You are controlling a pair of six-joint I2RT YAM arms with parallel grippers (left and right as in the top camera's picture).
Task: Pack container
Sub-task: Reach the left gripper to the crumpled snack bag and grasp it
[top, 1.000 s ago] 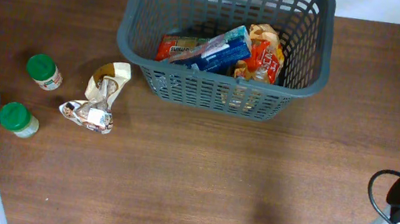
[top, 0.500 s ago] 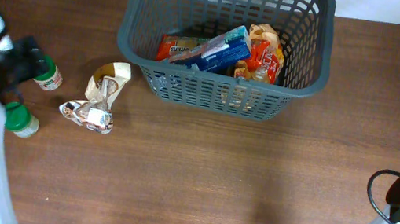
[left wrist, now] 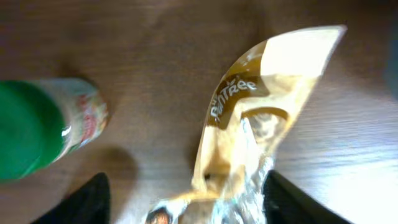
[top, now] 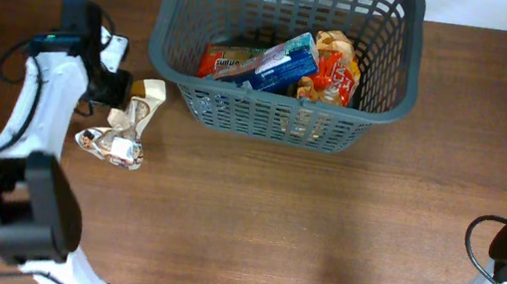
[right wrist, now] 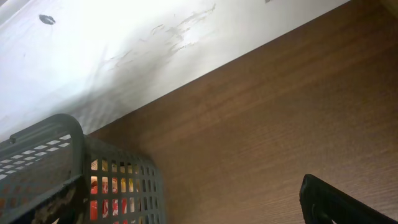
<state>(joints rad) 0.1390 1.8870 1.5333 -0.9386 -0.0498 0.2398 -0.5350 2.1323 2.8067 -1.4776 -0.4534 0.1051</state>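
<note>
- The container (top: 267,119), a dark grey plastic rectangle with lattice walls, sits far-centre on the wood-grain counter (top: 319,243) and holds glossy packets (top: 280,65).
- The left pincer (left wrist: 186,202) hangs half open over a crinkled tan foil pouch (left wrist: 249,124), near a green-capped round jar (left wrist: 43,130).
- Only one dark finger of the right pincer (right wrist: 339,202) shows, the pincer being wide open.

Green-lidded jar (left wrist: 43,127) beside tan pouch (left wrist: 249,124) on wooden table (top: 320,233)

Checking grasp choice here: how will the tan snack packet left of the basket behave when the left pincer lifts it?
Likely floppy: the tan snack packet is creased and twisted, so it should sag. Probably light: it looks like thin film. Its glossy foil end may slip in the left pincer.
</note>
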